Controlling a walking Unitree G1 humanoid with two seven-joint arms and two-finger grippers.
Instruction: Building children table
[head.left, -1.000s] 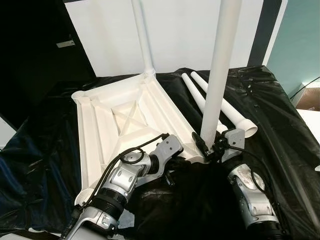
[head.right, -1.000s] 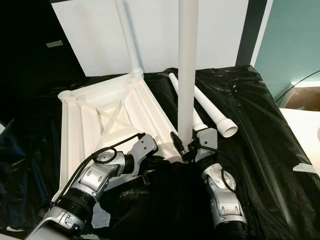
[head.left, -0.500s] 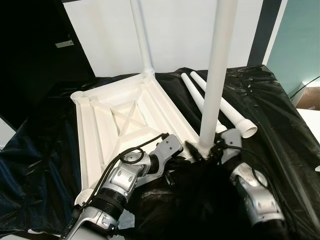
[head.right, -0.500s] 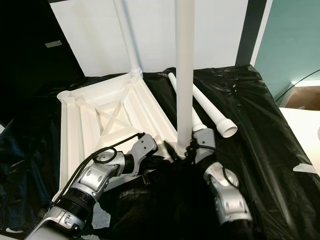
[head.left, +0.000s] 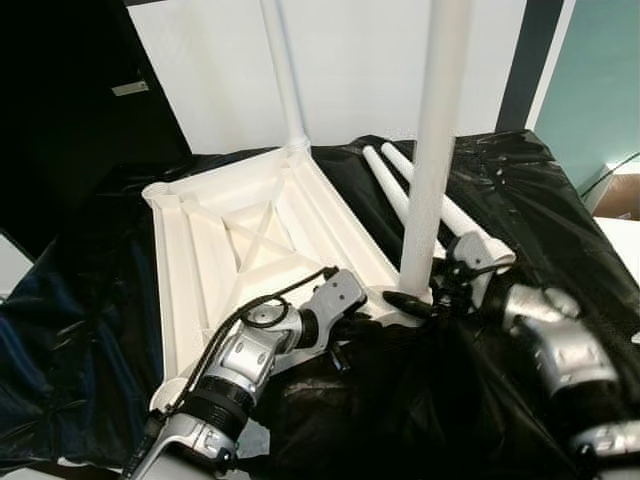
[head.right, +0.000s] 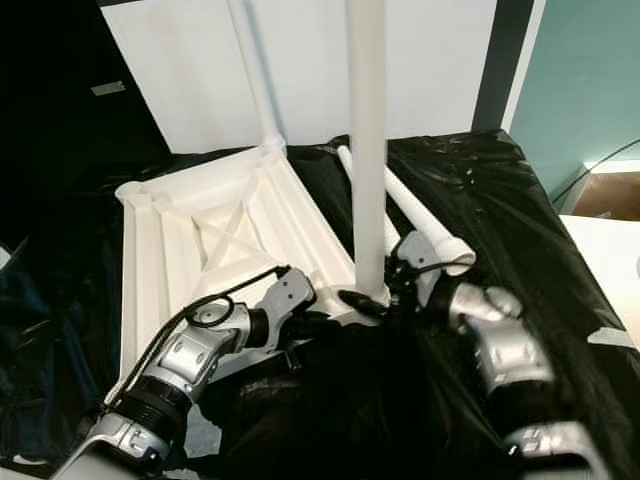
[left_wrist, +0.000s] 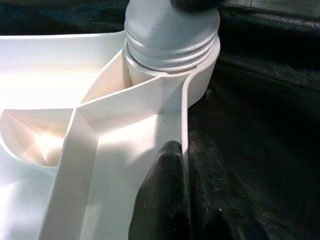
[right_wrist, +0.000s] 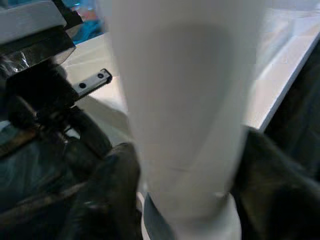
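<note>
1. A black plastic sheet (head.left: 520, 190) covers the worktop, and a white wall fills the top middle of the frame.
2. The white table top (head.left: 250, 235) lies upside down in the middle left of the frame, with its ribs showing.
3. One white leg (head.left: 283, 75) stands upright in the far corner of the table top, at the upper middle.
4. A second white leg (head.left: 432, 150) stands upright in the near right corner, just right of the middle.
5. Two loose legs (head.left: 455, 215) lie side by side on the black sheet, behind the second leg, at the middle right.
6. The left hand (left_wrist: 182, 165) is at the lower middle of the frame. Its black fingers (left_wrist: 165, 195) are pinched tight on the thin edge of the table top, near the corner socket (left_wrist: 172, 65).
7. The right hand (head.left: 420, 300) is at the lower right. It is closed around the bottom of the second leg, with a dark finger on each side of it in the right wrist view.
</note>
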